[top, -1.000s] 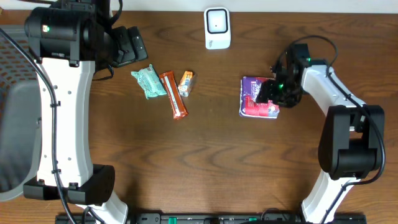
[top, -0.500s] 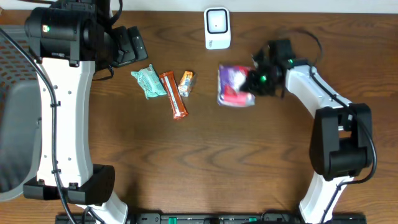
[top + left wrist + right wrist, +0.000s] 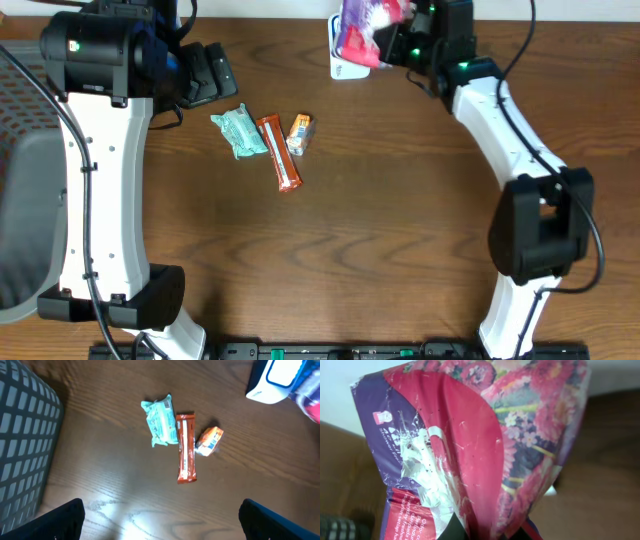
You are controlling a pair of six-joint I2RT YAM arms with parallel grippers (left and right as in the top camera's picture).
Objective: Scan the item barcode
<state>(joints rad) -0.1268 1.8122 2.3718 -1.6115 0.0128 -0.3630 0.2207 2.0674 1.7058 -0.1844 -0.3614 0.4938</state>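
Observation:
A purple and red flowered packet (image 3: 360,27) hangs in the air at the table's far edge, pinched by my shut right gripper (image 3: 402,44). It covers most of the white scanner (image 3: 347,69) standing below it. In the right wrist view the packet (image 3: 470,445) fills the frame, its lower end squeezed in the gripper (image 3: 487,532). My left gripper (image 3: 207,74) stands wide open and empty at the far left. Its wrist view shows the scanner (image 3: 275,380) and a blurred edge of the packet (image 3: 309,397) at the top right. No barcode shows.
Three snacks lie left of centre: a green packet (image 3: 238,132), an orange-brown bar (image 3: 281,153) and a small orange sweet (image 3: 300,133). The left wrist view shows them too, under my open left gripper (image 3: 160,530). A grey plastic basket (image 3: 20,190) stands at the left edge.
My right gripper shut on the flowered packet, lifted it off the table at the right and carried it left and back, up over the scanner. The left arm stayed still.

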